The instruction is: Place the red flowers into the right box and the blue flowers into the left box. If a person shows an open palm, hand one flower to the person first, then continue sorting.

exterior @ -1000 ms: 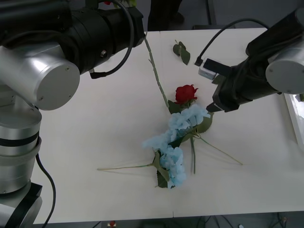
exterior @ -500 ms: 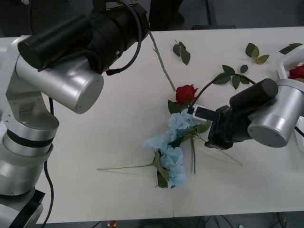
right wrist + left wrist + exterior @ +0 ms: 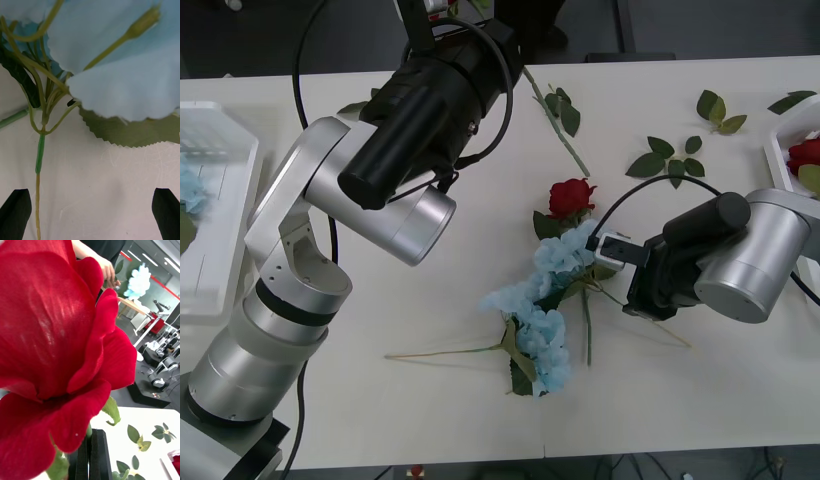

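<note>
The left end effector [image 3: 92, 453] is clenched on the stem of a red rose [image 3: 56, 345], whose head sits right against the wrist camera. In the front view that left arm is lifted over the far side of the desk [image 3: 380, 400], and the long stem [image 3: 558, 135] trails from it down toward the desk; holding the flower high keeps it free of the pile, probably for carrying. Beyond the rose, a person's hand [image 3: 107, 272] shows in the room.

The right end effector [image 3: 90, 210] hangs released just above the desk, its 2 black fingers spread to either side of a thin green stem [image 3: 39, 153] under a pale-blue hydrangea head [image 3: 123, 75]. That spread stance suits closing on the stem rather than the fluffy head.

In the middle of the desk, the blue flowers [image 3: 545, 290] lie tangled with another red rose [image 3: 571, 196]. The left box [image 3: 215, 290] sits at the desk's left edge, with a little blue showing in it, and the right box [image 3: 780, 150] at the right edge holds a red rose [image 3: 807, 155]. Loose leaf sprigs [image 3: 670, 160] lie scattered near the far edge.
</note>
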